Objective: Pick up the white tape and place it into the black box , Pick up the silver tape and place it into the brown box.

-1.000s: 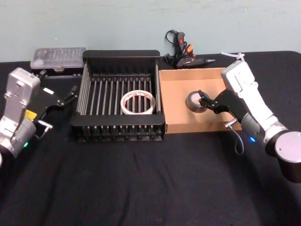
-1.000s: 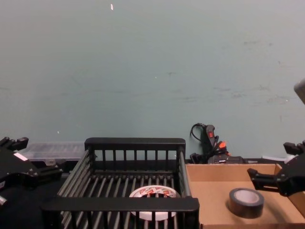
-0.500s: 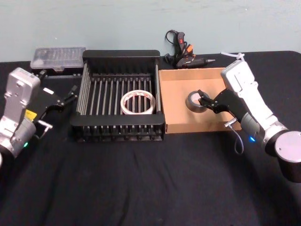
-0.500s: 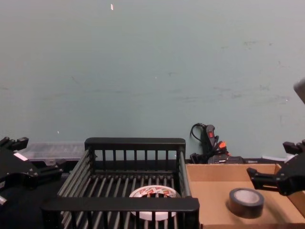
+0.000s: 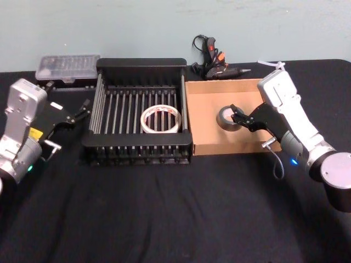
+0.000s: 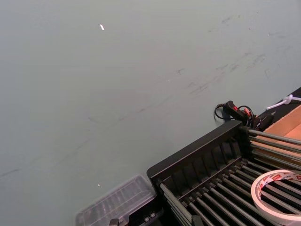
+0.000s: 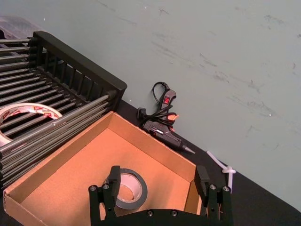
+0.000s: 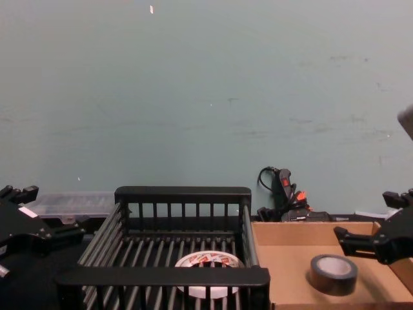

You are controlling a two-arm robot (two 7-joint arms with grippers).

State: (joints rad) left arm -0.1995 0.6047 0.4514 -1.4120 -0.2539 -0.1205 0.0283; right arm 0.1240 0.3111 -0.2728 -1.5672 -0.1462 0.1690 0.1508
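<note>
While the spread right gripper hovers over the small grey-silver tape roll in the brown cardboard tray, the spread left gripper sits beside the black slatted crate holding the white printed tape roll.

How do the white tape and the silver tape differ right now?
The white tape is the wider, flatter roll, pale with red print; the silver tape is smaller, dark grey.
The white tape lies in the black box; the silver tape lies in the brown box, with the open right gripper beside it.
Both lie flat.

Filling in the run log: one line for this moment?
white tape: in black box | silver tape: in brown box | right gripper: open, beside it | left gripper: open, parked
</note>
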